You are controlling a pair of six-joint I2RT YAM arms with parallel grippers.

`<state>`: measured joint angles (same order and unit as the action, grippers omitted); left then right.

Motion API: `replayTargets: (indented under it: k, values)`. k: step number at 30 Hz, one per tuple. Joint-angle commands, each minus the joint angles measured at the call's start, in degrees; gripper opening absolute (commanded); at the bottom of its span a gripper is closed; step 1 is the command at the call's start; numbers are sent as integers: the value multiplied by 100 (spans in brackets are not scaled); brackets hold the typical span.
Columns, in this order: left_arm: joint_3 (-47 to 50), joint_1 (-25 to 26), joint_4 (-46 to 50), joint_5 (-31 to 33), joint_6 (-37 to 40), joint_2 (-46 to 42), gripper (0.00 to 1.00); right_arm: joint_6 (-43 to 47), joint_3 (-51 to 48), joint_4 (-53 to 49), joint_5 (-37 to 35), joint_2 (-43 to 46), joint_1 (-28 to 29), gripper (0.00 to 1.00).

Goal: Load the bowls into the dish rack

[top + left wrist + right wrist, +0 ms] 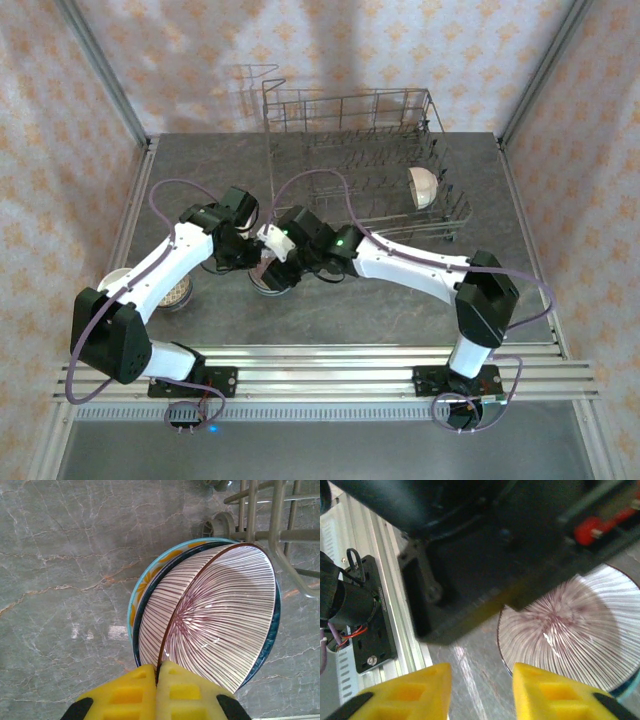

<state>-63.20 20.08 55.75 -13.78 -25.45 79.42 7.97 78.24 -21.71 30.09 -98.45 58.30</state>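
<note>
- Grey marbled tabletop [400,320] carries everything.
- Silvery wire dish rack [355,165] stands at the far side, right of centre, with a pale bowl [424,187] on edge near its right end.
- Just near of the rack's left corner, a striped bowl [220,625] tilts inside a dark blue bowl [272,630], which is nested in a turquoise bowl [150,575].
- Left tool [157,690] is clenched on the striped bowl's rim.
- Right tool [482,690] is released, fingers apart beside that bowl.

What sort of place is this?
Probably a robot test booth, not a kitchen: patterned screen walls, two arms bolted to a rail, the left claw pinching a striped bowl beside a dish rack.
</note>
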Motion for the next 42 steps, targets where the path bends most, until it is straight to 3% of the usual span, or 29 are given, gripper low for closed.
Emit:
replayTargets:
  k: [1,12,18,26,34,42]
  values:
    - [-182,-64,218,-125,40,12,0,109,-316,755,-118,-238,165,32]
    - [-272,-74,270,-252,-56,144,0,-91,-1045,2177,-728,-381,277,32]
    - [-337,-74,325,-234,-90,153,0,168,-1945,2993,-883,182,276,35]
    - [-463,-120,379,-352,-79,201,0,397,-2261,3062,-743,355,260,34]
    - [-461,-135,422,-495,-105,204,0,470,-2577,3846,-778,239,253,34]
    - [-505,-147,423,-620,-148,234,0,535,-2879,4979,-324,65,259,34]
